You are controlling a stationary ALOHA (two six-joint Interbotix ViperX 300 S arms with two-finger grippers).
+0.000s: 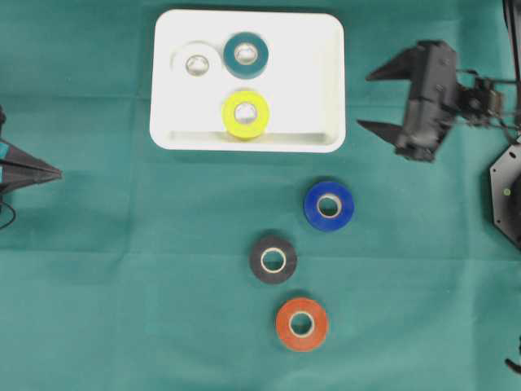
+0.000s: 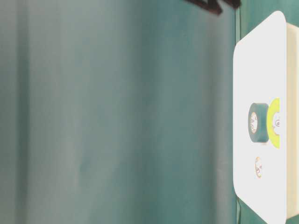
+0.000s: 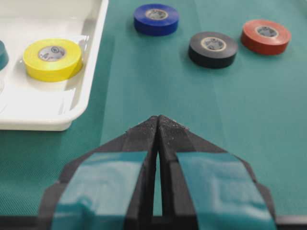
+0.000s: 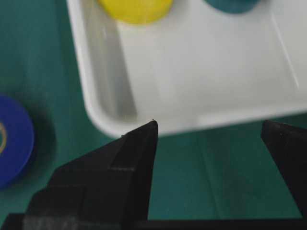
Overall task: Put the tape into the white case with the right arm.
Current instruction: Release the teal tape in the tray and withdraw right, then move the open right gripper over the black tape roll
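Observation:
The white case point(image 1: 309, 65) lies at the back of the green cloth and holds a white roll point(image 1: 198, 63), a teal roll point(image 1: 246, 54) and a yellow roll point(image 1: 247, 114). Three tape rolls lie on the cloth in front of it: blue point(image 1: 329, 205), black point(image 1: 273, 259) and red point(image 1: 301, 324). My right gripper point(image 1: 363, 101) hovers just right of the case, open and empty, pointing at its right rim point(image 4: 110, 120); the blue tape point(image 4: 14, 139) is off to its side. My left gripper point(image 1: 57, 173) rests at the left edge, shut on nothing.
The left wrist view looks across the cloth at the case's corner point(image 3: 91, 72) and the blue point(image 3: 156, 19), black point(image 3: 213, 49) and red point(image 3: 265, 36) rolls. A black arm base point(image 1: 506, 191) stands at the right edge.

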